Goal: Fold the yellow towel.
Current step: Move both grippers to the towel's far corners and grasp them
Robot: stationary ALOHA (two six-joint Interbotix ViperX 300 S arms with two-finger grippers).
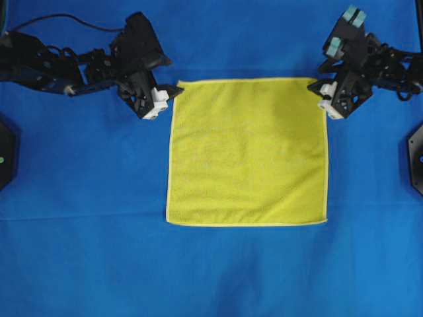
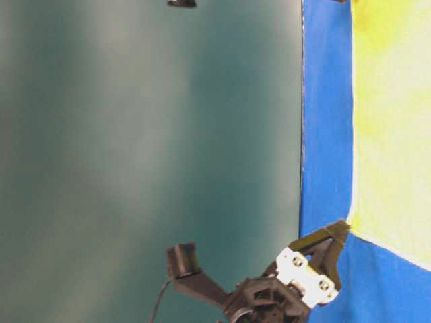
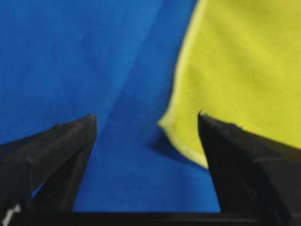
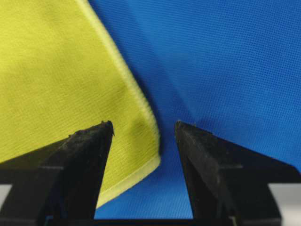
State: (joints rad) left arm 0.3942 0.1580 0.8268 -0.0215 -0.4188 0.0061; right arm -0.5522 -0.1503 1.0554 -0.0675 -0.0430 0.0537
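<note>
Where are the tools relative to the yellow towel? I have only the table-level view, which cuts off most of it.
Observer: In the overhead view the yellow towel lies flat and unfolded on the blue cloth, with the left tool at one far corner and the right tool at the other.
Operator: Is the left tool gripping?
Observer: No. Its wrist view shows the fingers apart, the towel corner between them, ungripped.
Operator: And the right?
Observer: Its wrist view shows the same: fingers spread around the corner, hem visible in the gap.
</note>
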